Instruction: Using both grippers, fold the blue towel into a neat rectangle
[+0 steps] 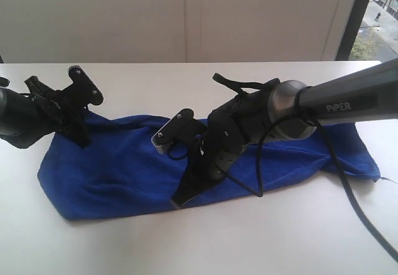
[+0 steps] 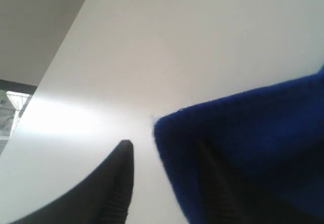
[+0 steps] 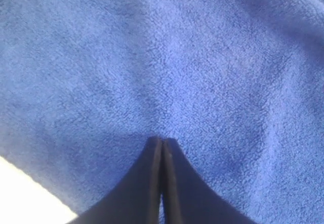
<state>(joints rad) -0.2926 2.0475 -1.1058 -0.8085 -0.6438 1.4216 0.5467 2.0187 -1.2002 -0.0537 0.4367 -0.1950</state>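
White table bears the blue towel, loosely folded.

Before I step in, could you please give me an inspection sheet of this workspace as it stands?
Surface: white table, no marks seen.
Job's things: blue towel lies lengthwise across the table, rumpled, not yet a neat rectangle.
Clutter: nothing seen.
Grippers: left gripper open at the towel's left end; right gripper shut, tips down on the towel's middle.
Cables: black cable hangs from the right arm and loops over the towel; another runs off across the table.
Surroundings: white wall behind; window at the far right.
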